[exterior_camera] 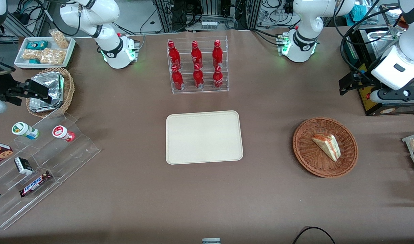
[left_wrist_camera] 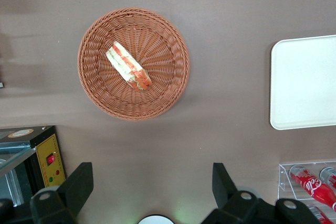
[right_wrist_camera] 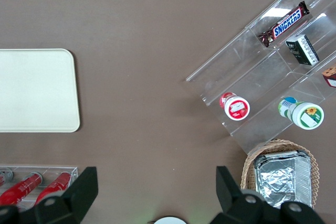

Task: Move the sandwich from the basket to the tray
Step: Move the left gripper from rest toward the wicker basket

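The sandwich (exterior_camera: 327, 145) (left_wrist_camera: 128, 66), a clear-wrapped triangular wedge with orange-red and green layers, lies in the round reddish-brown wicker basket (exterior_camera: 303, 154) (left_wrist_camera: 173, 90). The cream rectangular tray (exterior_camera: 203, 137) (left_wrist_camera: 304, 82) sits flat at the table's middle with nothing on it. My left gripper (exterior_camera: 346, 86) (left_wrist_camera: 151, 174) hangs open and holds nothing. It is well above the table, farther from the front camera than the basket and toward the working arm's end. A wide stretch of bare cloth shows between its fingers.
A clear rack of red bottles (exterior_camera: 197, 66) (left_wrist_camera: 315, 187) stands farther from the camera than the tray. A black box with a yellow panel (exterior_camera: 379, 105) (left_wrist_camera: 50, 158) sits beside the gripper. A stepped acrylic shelf of snacks (exterior_camera: 41, 152) and a tan basket of foil packs (exterior_camera: 51, 91) lie toward the parked arm's end.
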Available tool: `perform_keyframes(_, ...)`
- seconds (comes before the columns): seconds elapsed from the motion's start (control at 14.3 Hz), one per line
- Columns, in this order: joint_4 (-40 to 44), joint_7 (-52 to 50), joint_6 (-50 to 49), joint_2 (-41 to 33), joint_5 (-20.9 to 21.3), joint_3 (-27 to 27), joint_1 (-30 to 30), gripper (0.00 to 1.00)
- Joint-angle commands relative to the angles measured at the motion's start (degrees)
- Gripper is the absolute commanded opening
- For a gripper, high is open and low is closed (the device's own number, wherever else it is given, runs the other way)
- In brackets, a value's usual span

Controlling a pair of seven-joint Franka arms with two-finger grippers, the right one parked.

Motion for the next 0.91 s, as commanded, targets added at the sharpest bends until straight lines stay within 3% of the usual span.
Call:
perform_keyframes(0.0, 0.8, 1.6, -1.2, -0.1, 0.6, -0.2, 0.2, 1.00)
perform_keyframes(0.84, -2.1, 1.1, -1.2, 0.3, 0.7, -0.2, 0.2, 1.00)
